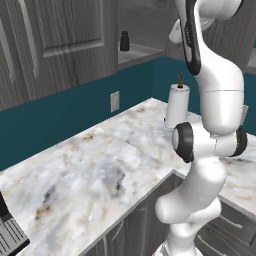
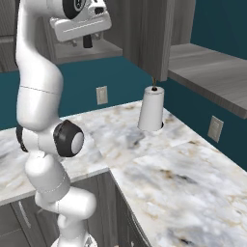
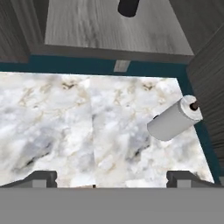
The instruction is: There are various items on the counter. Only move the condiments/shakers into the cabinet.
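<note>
A white robot arm holds its gripper (image 2: 81, 38) high in front of an open wall cabinet (image 1: 60, 45), jaws spread wide and empty. In the hand view the two finger tips (image 3: 41, 177) stand far apart at the bottom corners with nothing between them.

On the cabinet's flat grey shelf (image 3: 109, 30) stands one dark bottle (image 1: 124, 41) — small, with a dark cap — upright near the shelf's front edge, just beyond the gripper. Which of the condiments it is cannot be told at this size.

Below, the marble counter (image 1: 90, 170) carries a white paper towel roll (image 2: 151, 109) on its holder near the corner, which is not for moving. No other shaker, bottle or fruit shows on the visible slab.

Judged from these views, at least one condiment is already stowed — the open, empty jaws beside it suggest a delivery just completed. Whether others wait outside the frame cannot be told.
</note>
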Tool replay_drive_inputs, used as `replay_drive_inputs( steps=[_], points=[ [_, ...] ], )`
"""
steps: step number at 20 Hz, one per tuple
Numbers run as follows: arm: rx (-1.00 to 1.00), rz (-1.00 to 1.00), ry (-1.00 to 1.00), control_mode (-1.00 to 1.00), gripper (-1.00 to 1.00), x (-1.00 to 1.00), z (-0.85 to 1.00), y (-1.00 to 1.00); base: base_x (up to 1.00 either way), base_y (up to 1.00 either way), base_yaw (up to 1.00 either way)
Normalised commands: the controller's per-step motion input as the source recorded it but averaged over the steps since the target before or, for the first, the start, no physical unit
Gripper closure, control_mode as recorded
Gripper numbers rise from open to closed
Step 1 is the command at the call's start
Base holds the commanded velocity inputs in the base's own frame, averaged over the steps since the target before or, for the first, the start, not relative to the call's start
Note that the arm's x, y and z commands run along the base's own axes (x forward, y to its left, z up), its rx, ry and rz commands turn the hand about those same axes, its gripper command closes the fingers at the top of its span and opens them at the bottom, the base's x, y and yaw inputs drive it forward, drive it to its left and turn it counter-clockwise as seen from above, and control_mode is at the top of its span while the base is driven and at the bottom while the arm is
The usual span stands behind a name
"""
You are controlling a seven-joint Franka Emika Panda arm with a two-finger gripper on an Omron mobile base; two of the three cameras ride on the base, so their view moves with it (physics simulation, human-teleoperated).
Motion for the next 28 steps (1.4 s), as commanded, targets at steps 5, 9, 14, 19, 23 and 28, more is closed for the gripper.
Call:
replay_drive_inputs(
  steps=[5,9,14,19,23,28],
  points=[
    [0.17,0.0,0.0,-1.0,-1.0,-0.02,0.0,-0.28,0.0,0.0,0.0],
    [-0.03,0.0,-0.01,-1.0,-1.0,-0.58,-0.64,0.14,0.0,0.0,0.0],
    [0.01,0.0,0.14,-1.0,-1.0,-0.85,-1.0,0.0,0.0,0.0,0.0],
    [0.01,0.0,0.05,-1.0,-1.0,-0.99,-1.0,0.0,0.0,0.0,0.0],
    [0.0,-0.01,0.0,-1.0,-1.0,-0.96,-0.99,0.01,0.0,0.0,0.0],
    [0.0,0.0,0.0,-1.0,-1.0,0.0,0.0,0.0,0.0,0.0,0.0]
  ],
)
